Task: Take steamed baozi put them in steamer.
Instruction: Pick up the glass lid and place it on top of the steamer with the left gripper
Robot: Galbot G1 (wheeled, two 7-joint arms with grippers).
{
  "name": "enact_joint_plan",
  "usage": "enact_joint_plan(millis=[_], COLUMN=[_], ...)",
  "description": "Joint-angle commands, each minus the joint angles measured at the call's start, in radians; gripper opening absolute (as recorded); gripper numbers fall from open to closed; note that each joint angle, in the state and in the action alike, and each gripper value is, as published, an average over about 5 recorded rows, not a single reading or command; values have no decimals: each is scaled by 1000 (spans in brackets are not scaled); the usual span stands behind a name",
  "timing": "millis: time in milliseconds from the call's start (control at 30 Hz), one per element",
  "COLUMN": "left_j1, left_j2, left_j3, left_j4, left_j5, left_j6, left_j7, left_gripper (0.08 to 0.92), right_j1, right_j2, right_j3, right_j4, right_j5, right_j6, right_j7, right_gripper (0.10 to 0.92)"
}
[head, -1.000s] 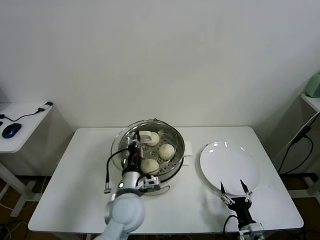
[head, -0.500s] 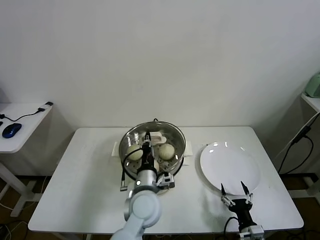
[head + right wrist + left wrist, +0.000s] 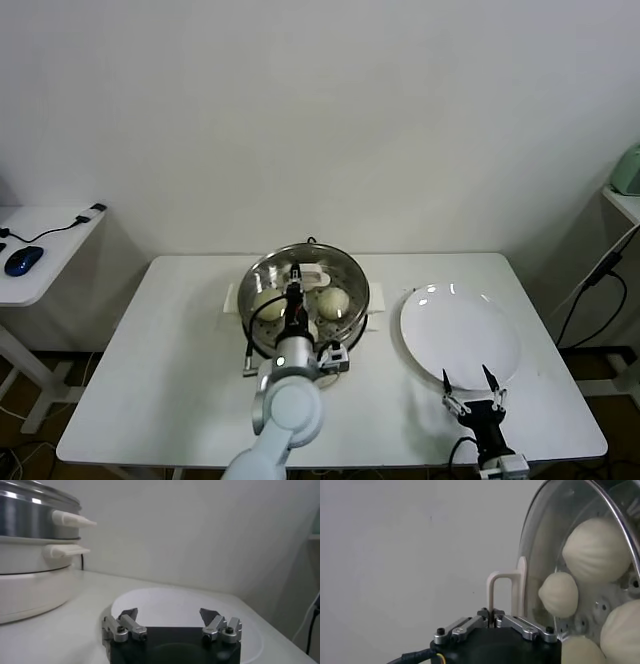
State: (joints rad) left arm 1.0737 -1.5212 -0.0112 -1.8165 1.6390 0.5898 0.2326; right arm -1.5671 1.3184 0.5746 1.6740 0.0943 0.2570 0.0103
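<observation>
Left gripper [image 3: 492, 618] clamped on glass lid's white handle [image 3: 506, 594] over steamer [image 3: 352, 277]; right gripper [image 3: 169, 619] wide, empty, white plate [image 3: 150, 600] just ahead.

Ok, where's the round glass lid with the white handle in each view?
Head: glass lid lies over the shiny steel steamer at table centre, left gripper shut on its handle.
Left wrist: lid fills the right side, buns behind it.
Right wrist: rim visible at top left, on the steamer.
Shared landmark: the steamer.

White wall [image 3: 320, 120], white table [image 3: 150, 370].
</observation>
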Motion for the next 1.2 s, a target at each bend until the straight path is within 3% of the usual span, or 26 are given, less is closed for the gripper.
enact_joint_plan(millis=[33, 500, 867, 1200], left_j1=[-10, 11, 24, 79], left_j2=[-4, -5, 3, 49], left_j3=[8, -3, 4, 30], left_j4=[21, 13, -27, -182], left_j5=[12, 16, -13, -88], left_j6=[2, -5, -8, -9], left_j7=[-1, -3, 7, 26], left_gripper=[136, 159, 463, 748], right_j1=[-2, 8, 15, 21], right_j2=[7, 19, 13, 18], right_j3=[-3, -8, -6, -25], right_j4=[-1, -8, -6, 12], right_j5=[-6, -21, -24, -5], right_j6=[3, 10, -4, -24], right_j7=[-2, -3, -9, 22], right_gripper=[823, 823, 823, 823])
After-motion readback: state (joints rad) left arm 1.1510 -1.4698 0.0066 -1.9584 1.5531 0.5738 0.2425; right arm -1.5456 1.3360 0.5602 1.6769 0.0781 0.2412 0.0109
